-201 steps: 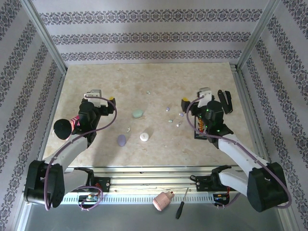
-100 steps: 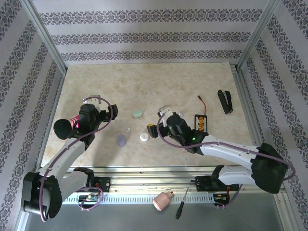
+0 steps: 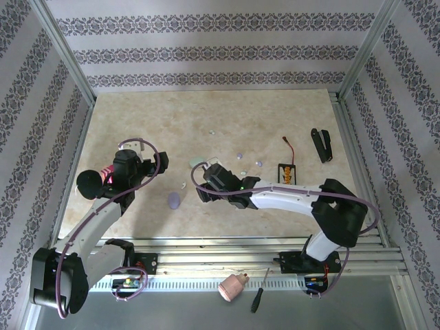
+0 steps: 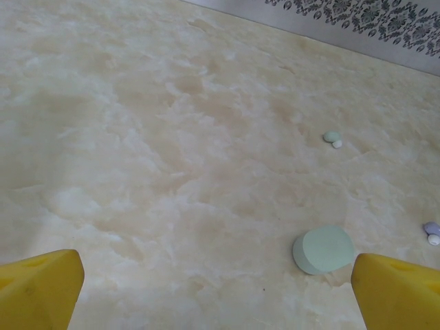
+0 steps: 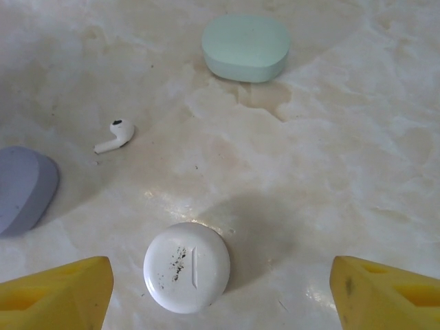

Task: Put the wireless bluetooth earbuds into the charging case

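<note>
A white round charging case [image 5: 187, 267] lies on the table between my right gripper's yellow fingers [image 5: 388, 292], nearer the left one and touching neither. My right gripper [image 5: 220, 295] [image 3: 206, 184] is open, reached across to the table's middle. A mint case [image 5: 245, 48] [image 3: 198, 162] lies beyond it, a lilac case [image 5: 24, 187] [image 3: 174, 200] to its left. A white earbud [image 5: 113, 136] [image 3: 183, 185] lies between them. My left gripper [image 4: 220, 302] [image 3: 148, 159] is open and empty, the mint case [image 4: 323, 249] beside its right finger. Mint and white earbuds [image 4: 333, 137] and a lilac earbud [image 4: 431, 228] lie farther off.
A black battery holder [image 3: 287, 172] with a red wire and a black clip [image 3: 320, 144] lie at the right of the table. A drill chuck [image 3: 232, 287] and a screwdriver [image 3: 260, 292] rest below the front rail. Patterned walls enclose the table.
My right arm has swung from the table's right side leftward across the middle, ending over the white case. The left gripper has shifted only slightly.
</note>
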Robot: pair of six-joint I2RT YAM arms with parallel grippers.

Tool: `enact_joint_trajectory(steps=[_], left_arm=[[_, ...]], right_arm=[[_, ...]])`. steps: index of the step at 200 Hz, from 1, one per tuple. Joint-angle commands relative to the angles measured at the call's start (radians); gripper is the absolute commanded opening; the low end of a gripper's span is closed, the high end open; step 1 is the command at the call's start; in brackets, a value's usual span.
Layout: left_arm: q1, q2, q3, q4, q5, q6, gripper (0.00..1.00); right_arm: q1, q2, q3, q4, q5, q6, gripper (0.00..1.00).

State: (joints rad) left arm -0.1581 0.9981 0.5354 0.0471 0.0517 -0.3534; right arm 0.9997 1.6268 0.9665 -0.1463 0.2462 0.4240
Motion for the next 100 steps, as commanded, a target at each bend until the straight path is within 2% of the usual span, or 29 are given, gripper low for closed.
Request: enact_joint_trajectory(steps=[1,100], left_arm=[[-0.012,-0.018,0.009,-0.058,-0.004,-0.017,0.99],[-0.011,-0.001,0.016,-0.066,-0.028,0.002,0.99]], right_arm=[[0.019,0.063,0.066,-0.092,-0.005,0.004,0.8],[0.024,0.212,0.151,-0.153,-0.05,-0.01,0.7]])
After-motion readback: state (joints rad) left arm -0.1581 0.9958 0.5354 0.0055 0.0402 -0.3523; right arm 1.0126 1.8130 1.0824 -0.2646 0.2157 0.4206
